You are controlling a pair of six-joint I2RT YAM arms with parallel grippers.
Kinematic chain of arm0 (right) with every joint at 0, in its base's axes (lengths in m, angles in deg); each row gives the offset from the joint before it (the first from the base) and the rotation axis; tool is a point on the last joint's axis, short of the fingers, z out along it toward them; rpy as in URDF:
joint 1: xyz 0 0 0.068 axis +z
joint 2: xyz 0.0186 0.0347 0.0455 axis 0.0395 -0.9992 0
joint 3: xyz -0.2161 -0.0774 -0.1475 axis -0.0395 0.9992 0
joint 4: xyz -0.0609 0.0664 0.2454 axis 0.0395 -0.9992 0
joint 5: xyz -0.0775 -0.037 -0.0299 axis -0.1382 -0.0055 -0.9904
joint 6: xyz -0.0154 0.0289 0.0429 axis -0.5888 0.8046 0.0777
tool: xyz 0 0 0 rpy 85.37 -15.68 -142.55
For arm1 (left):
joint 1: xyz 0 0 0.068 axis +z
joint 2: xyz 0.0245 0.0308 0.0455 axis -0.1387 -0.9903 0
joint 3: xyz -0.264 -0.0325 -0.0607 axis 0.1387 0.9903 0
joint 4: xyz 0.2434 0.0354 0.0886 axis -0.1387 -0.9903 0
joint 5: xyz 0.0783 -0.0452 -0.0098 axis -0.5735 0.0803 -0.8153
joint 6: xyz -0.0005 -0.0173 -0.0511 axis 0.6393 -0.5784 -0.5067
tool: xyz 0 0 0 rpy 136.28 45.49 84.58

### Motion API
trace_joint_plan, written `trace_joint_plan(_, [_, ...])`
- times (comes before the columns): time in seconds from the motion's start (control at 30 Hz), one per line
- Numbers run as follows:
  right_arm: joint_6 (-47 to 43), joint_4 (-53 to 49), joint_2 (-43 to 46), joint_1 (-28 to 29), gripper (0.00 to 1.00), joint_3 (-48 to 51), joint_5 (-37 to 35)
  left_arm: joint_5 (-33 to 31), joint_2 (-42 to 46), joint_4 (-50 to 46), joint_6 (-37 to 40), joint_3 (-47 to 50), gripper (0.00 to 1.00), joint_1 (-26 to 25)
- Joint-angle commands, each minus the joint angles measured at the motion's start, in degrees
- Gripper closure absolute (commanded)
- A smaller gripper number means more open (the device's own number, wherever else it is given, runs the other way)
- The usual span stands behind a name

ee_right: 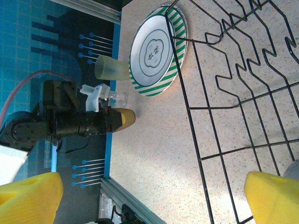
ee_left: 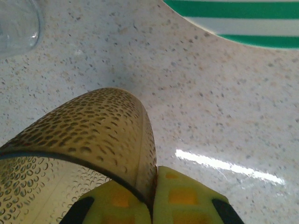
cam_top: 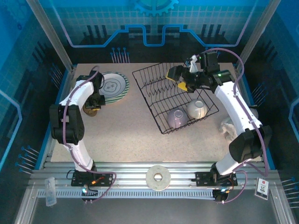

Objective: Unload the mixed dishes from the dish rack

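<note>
Pinching the dimpled amber small brown cup (ee_left: 88,135), left fingers (ee_left: 184,198) clamp shut (right fingers (ee_right: 273,198) gape wide).

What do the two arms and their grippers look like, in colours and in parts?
Both the left arm and the right arm have white rounded links, black joints and a thin purple cable looping alongside. The right gripper and left gripper have yellow fingers.

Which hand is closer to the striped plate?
Left. The left hand, gripping a brown cup, sits just beside the plate; the right hand hangs open over the rack, farther right.
</note>
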Motion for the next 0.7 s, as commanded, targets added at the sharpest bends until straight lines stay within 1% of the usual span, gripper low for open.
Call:
trace_joint_plan(0.0, [-1.2, -1.6, 2.5, -0.6, 0.00, 1.4, -0.1, -0.6, -1.2, 2.0, -0.5, -2.3, 1.00, 1.4])
trace_joint_plan(0.4, [-1.4, -1.2, 5.8, -2.0, 0.00, 4.7, 0.9, 1.4, -6.9, 2.3, -0.4, -5.9, 1.00, 4.6])
trace_joint_plan(0.67, [-1.4, -0.8, 7.5, -3.0, 0.00, 6.4, 1.7, 1.7, -9.4, 1.6, -0.4, -8.1, 1.00, 5.5])
